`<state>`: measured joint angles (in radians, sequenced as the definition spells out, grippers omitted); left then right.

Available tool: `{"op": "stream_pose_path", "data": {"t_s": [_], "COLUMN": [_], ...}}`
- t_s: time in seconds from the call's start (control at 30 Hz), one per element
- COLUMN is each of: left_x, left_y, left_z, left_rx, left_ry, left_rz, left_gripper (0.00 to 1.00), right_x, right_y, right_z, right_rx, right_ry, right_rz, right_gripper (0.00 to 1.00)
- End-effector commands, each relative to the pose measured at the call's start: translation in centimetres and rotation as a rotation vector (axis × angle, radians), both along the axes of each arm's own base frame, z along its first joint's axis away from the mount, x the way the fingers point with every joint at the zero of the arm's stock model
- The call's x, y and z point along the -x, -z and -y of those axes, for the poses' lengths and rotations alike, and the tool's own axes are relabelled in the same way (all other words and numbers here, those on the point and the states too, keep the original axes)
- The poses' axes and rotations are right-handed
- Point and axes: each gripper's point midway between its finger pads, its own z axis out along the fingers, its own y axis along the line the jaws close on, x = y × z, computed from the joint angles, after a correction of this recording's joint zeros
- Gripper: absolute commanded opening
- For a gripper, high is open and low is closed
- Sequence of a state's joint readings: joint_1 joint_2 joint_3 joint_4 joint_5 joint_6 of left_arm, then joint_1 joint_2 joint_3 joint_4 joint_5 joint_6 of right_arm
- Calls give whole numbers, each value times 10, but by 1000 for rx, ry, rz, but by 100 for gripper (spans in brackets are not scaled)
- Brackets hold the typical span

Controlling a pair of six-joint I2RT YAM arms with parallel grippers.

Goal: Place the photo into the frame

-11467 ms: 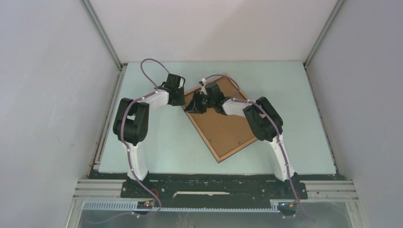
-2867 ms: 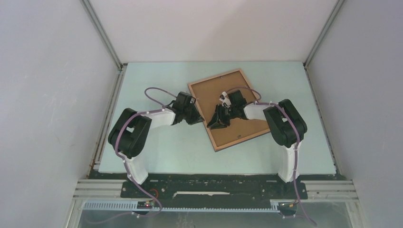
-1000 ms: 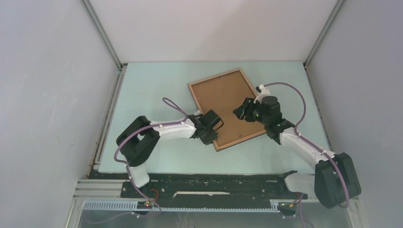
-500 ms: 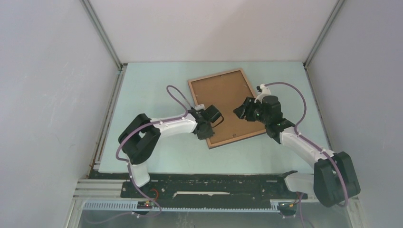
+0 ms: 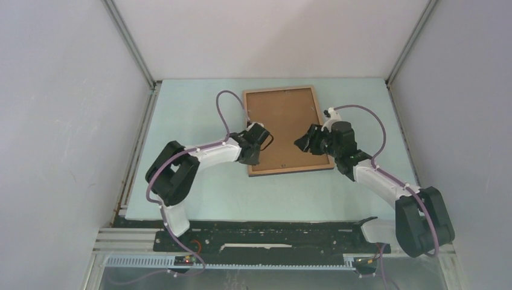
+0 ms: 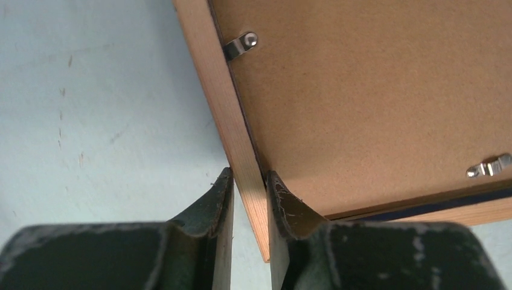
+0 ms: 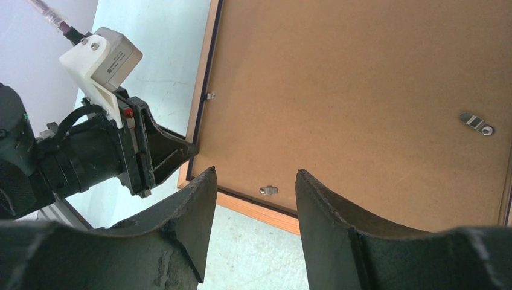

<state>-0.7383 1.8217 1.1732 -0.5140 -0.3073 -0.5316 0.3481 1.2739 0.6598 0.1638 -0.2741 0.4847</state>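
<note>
Backing board [image 5: 284, 124] sits in the frame [image 5: 291, 171]; left pincer [image 6: 249, 176] clamps the frame's edge, right pincer [image 7: 253, 176] hovers apart

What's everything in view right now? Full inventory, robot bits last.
thin light brown wooden picture frame: one, light brown, lying back up on the far middle of the table
plain brown backing board: one, brown, seated in the frame
small metal turn clips: three seen from the right wrist, silver, along the board's edges
photo: none visible
pale green table: one, pale green, under everything
white enclosure walls: three, white, left, back and right
purple cables: two, purple, one along each arm
left gripper: one, black, closed across the frame's left edge by its near corner
right gripper: one, black, open, over the board's right part
</note>
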Motion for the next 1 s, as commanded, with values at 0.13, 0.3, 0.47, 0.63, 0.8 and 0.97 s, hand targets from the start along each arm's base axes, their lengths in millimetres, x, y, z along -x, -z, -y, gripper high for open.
{"op": "stream_pose_path", "data": {"t_s": [0.13,0.3,0.47,0.63,0.8,0.97], "left_x": [-19,-17,-42,-59,-56,-7], "left_y": [-18,-12,-21,-74,-129,-106], "left_z": [10,-9,-57,-58,-68,-71], "left_rx": [46,101,72,272,469,668], "left_ry": [333,321,104,-180,-494,-1034], "left_rz": [175,160,129,213,315,28], "left_gripper": [0,0,7,50,78,86], "right_x": [-7,-7,-7,-7,-7,-6], "right_y": [-5,-3,-3,0,-1,-1], "right_z": [-4,-6,-6,-7,-8,-8], "right_rx": [-37,-44,-49,-51,-54,-60], "right_ry": [-5,-12,-12,-16,-17,-21], "right_rz": [19,12,7,-1,1,-2], "right_gripper": [59,59,59,59,59,59]}}
